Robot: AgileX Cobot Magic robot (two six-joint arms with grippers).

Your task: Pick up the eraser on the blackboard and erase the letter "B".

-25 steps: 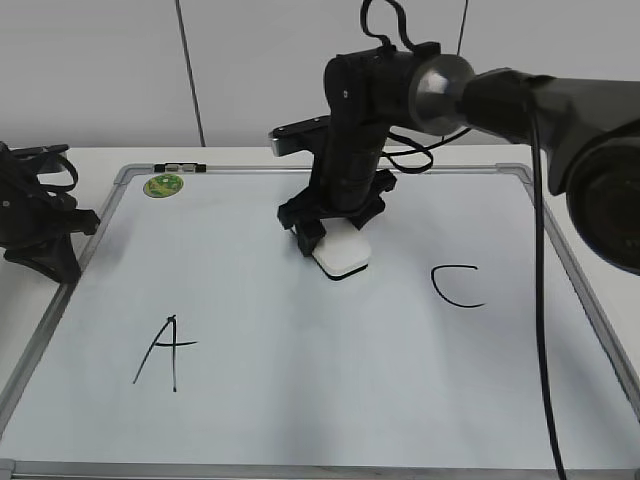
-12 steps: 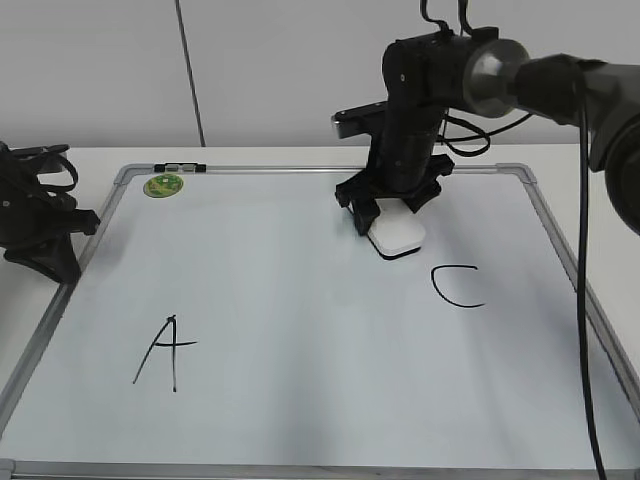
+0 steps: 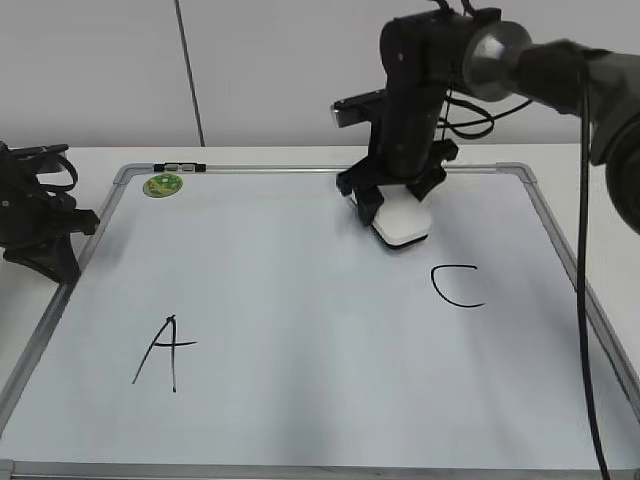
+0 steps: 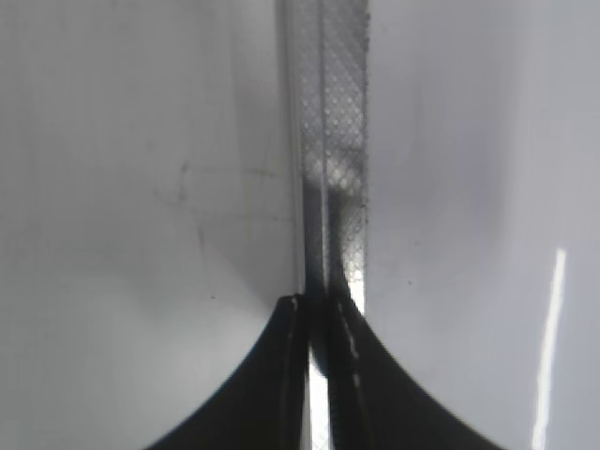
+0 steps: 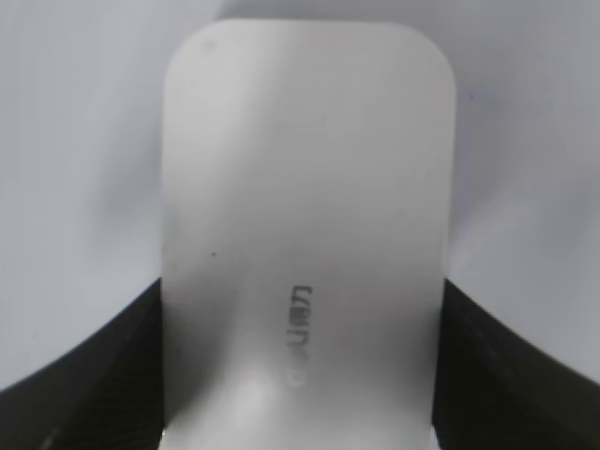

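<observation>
My right gripper (image 3: 395, 205) is shut on the white eraser (image 3: 402, 223) and holds it over the upper middle of the blackboard (image 3: 300, 290); whether the eraser touches the board I cannot tell. In the right wrist view the eraser (image 5: 305, 262) fills the frame between the two dark fingers (image 5: 89, 366), its grey lettering showing. No letter "B" shows on the board; only a black "A" (image 3: 165, 350) and "C" (image 3: 457, 285) are drawn. My left gripper (image 3: 45, 250) rests shut at the board's left edge, its closed tips over the silver frame (image 4: 328, 187).
A round green magnet (image 3: 163, 184) sits at the board's top left corner, next to a small clip on the frame (image 3: 180, 167). The right arm's cable (image 3: 585, 300) hangs over the board's right side. A white wall stands behind the table.
My right gripper has carried the eraser to the right and toward the far edge of the board, from the middle to near the "C". The left arm has not moved.
</observation>
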